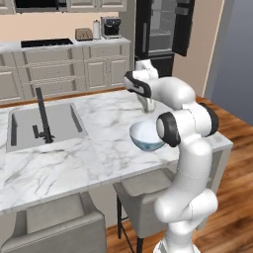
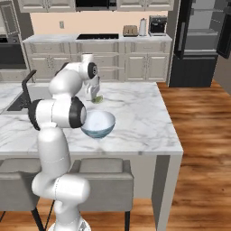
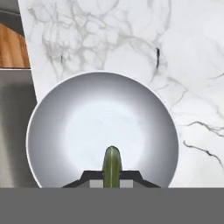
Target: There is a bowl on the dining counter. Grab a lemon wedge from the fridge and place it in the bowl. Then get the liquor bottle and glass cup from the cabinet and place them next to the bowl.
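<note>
Green lemon wedge (image 3: 111,165) sits clamped in our gripper (image 3: 111,178) over the bowl (image 3: 65,131); it seems off-centre, so dropping now might clip the rim.

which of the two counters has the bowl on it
The marble island, with the sink and black faucet, holds the bowl. The beige wall counter behind carries the stovetop, toaster and coffee machine.
</note>
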You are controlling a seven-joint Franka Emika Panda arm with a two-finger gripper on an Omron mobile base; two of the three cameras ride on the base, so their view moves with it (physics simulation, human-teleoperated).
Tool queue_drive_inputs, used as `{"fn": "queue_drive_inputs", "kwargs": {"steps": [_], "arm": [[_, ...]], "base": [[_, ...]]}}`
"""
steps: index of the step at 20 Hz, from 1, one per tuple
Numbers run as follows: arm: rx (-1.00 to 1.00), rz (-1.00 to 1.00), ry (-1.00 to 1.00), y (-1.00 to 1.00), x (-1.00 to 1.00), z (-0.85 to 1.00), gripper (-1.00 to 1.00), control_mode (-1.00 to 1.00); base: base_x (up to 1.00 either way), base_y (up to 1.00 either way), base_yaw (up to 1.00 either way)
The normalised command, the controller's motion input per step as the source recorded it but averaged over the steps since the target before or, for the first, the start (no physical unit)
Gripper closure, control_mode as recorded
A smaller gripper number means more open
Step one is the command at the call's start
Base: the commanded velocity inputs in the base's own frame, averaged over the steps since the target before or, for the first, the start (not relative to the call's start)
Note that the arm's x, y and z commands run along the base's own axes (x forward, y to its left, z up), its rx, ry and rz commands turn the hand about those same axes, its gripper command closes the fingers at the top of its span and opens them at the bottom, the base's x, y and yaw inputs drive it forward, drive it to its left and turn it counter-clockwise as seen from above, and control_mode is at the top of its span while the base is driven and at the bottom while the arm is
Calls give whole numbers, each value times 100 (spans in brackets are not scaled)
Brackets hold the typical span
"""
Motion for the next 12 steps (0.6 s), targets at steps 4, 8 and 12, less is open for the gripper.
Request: {"fn": "queue_drive_inputs", "kwargs": {"steps": [4,8,12], "arm": [[15,0,-1,-22,0,-61,100,-100],[11,0,0,-4,10,-71,100,-100],[2,0,0,0,17,-62,100,-100]], "base": [[0,0,0],[0,0,0],[0,0,0]]}}
